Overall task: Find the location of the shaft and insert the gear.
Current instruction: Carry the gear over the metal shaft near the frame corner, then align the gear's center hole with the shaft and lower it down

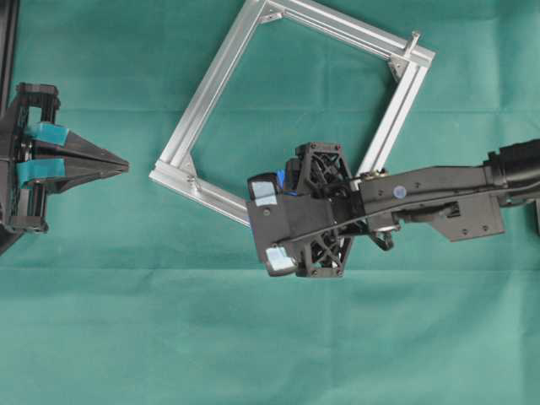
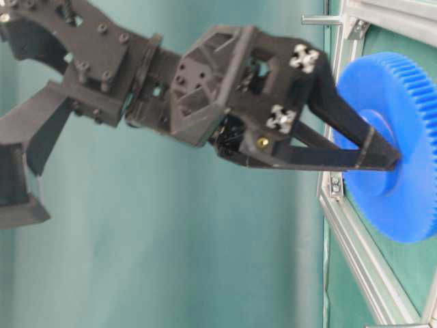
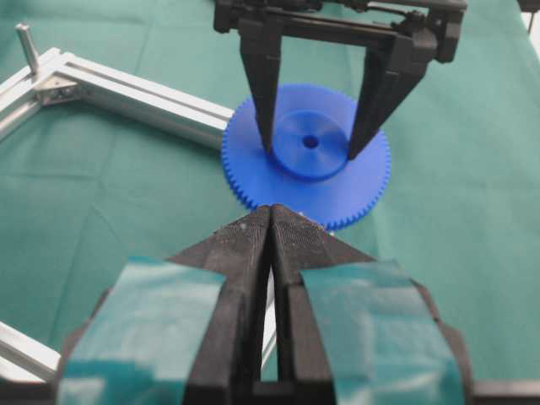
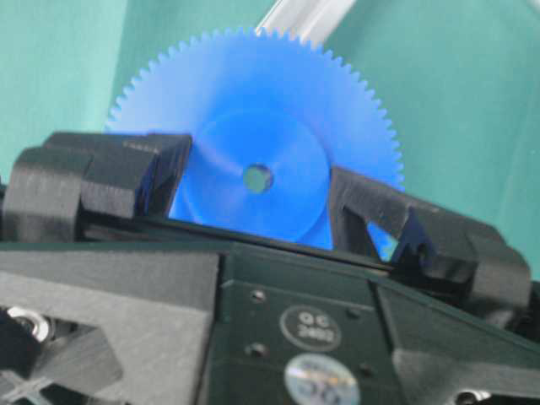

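Right end effector (image 3: 310, 139) grips the gear (image 3: 253, 177) by its hub

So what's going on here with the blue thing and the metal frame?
The right hand grips a blue gear by its raised hub, one finger on each side, and holds it over a corner of the square aluminium frame. The gear isn't on a shaft yet; through its centre hole only green cloth shows. The left hand sits shut at the side, holding nothing.
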Robot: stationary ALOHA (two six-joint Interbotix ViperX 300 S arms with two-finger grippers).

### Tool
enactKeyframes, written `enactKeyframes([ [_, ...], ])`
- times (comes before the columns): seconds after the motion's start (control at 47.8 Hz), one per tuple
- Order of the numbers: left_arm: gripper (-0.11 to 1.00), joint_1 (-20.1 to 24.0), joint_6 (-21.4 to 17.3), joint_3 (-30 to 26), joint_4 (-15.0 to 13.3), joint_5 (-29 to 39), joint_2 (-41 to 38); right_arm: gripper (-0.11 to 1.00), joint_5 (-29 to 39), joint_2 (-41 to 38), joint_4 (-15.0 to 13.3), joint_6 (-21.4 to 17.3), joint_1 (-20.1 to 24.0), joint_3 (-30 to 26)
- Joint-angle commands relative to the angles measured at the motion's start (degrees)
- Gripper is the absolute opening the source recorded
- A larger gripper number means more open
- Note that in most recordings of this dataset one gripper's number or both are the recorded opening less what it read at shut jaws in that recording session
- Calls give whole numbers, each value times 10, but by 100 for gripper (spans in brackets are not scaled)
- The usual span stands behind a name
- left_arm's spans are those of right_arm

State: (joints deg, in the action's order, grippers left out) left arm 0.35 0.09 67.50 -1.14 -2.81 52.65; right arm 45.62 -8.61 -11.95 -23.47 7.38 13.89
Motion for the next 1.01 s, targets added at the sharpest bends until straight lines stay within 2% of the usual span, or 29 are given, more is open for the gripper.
enactKeyframes([
  [0.0, 1, 1, 1, -5, -1, -2, -5, 71, 4, 30, -3, 0, -1, 6],
  [0.293, 1, 1, 1, -5, -1, -1, -5, 71, 0, 62, -3, -34, -1, 53],
  [0.565, 1, 1, 1, -5, -1, -2, -5, 71, -35, 87, -4, -54, -1, 92],
  [0.984, 1, 1, 1, -6, -1, -2, -5, 71, -78, 82, -4, -60, 24, 83],
])
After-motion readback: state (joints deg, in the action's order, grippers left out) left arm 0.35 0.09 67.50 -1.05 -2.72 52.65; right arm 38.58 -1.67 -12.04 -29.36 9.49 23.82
